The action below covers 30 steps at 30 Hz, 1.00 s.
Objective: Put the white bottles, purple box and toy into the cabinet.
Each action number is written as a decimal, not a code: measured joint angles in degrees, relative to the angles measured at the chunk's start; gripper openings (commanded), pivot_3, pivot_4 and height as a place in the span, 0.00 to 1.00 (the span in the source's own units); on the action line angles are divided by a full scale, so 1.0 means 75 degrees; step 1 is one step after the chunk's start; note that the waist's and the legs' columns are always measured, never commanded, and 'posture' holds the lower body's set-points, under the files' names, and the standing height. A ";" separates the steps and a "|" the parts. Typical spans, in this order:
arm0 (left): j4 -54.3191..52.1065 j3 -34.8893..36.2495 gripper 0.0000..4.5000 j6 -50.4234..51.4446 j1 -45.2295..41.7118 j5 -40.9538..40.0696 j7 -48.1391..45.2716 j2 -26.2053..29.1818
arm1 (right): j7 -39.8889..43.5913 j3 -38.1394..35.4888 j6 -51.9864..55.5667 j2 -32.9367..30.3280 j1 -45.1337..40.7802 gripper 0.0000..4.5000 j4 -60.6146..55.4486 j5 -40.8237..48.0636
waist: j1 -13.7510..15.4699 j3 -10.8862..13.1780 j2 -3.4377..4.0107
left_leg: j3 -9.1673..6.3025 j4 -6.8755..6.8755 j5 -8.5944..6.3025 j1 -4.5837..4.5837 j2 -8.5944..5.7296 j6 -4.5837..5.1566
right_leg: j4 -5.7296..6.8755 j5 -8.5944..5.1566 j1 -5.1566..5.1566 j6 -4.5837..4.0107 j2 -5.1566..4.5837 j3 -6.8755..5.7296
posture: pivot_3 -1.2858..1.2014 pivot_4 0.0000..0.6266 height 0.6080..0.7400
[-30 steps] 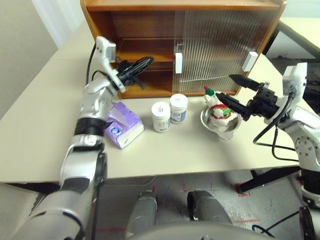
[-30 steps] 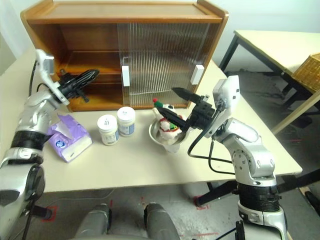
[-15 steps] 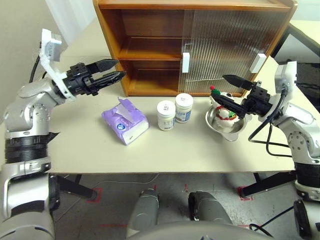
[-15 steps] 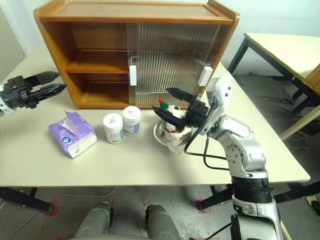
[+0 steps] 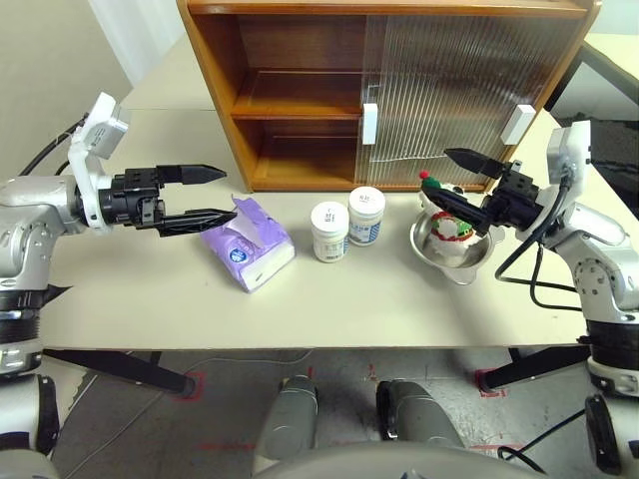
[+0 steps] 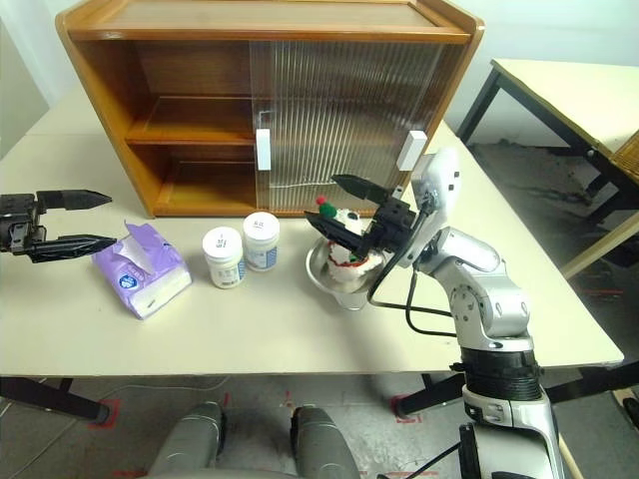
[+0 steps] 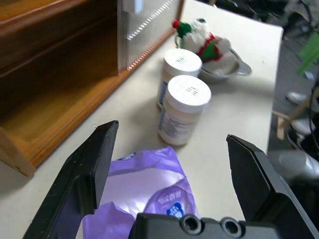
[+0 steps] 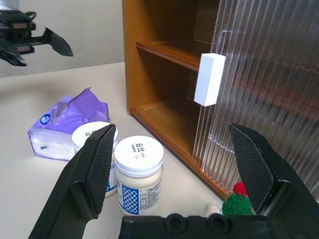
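Note:
The purple box (image 5: 250,244) lies on the table in front of the cabinet (image 5: 300,100), whose left half stands open. Two white bottles (image 5: 329,232) (image 5: 366,216) stand side by side to its right. The toy (image 5: 446,215) sits in a steel bowl (image 5: 469,261) further right. My left gripper (image 5: 228,193) is open, level, just left of the purple box and apart from it. My right gripper (image 5: 439,172) is open, its fingers above and beside the toy, holding nothing. The left wrist view looks over the purple box (image 7: 144,194) toward the bottles (image 7: 187,107).
Ribbed sliding doors (image 5: 449,80) with white handles (image 5: 369,124) cover the cabinet's right half. Both shelves on the open left side (image 5: 295,95) are bare. Another table (image 6: 569,95) stands at the far right.
My left gripper has pulled back from the cabinet's open side toward the left and gone from shut to open. The right gripper stayed over the toy.

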 measured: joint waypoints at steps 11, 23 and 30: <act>0.0453 -0.0902 1.00 -0.1333 0.0241 0.1176 -0.0999 0.0612 | 0.0002 0.0001 -0.0043 0.0040 0.0002 1.00 0.0006 -0.0031 | -0.0012 -0.0003 0.0000 | 0.0005 -0.0049 0.0013 0.0001 0.0008 0.0003 | 0.0002 0.0019 -0.0045 -0.0036 0.0008 0.0092 | 0.56 0.11 1.00; 0.1321 -0.1688 1.00 -0.3016 -0.0146 0.2159 -0.1310 0.0179 | -0.0079 -0.0002 -0.0052 0.0061 0.0163 1.00 -0.0073 -0.0035 | -0.0076 -0.0008 0.0000 | 0.0010 -0.0048 0.0020 0.0001 0.0008 0.0015 | 0.0003 0.0037 -0.0048 -0.0062 0.0011 0.0099 | 0.54 0.11 1.00; 0.1877 -0.1972 1.00 -0.4037 -0.0225 0.2697 -0.1227 -0.0197 | -0.0182 -0.0018 -0.0051 0.0047 0.0200 1.00 -0.0253 -0.0030 | -0.0185 -0.0010 0.0003 | 0.0010 -0.0047 0.0028 0.0001 0.0008 0.0029 | 0.0003 0.0042 -0.0047 -0.0056 0.0011 0.0097 | 0.54 0.11 1.00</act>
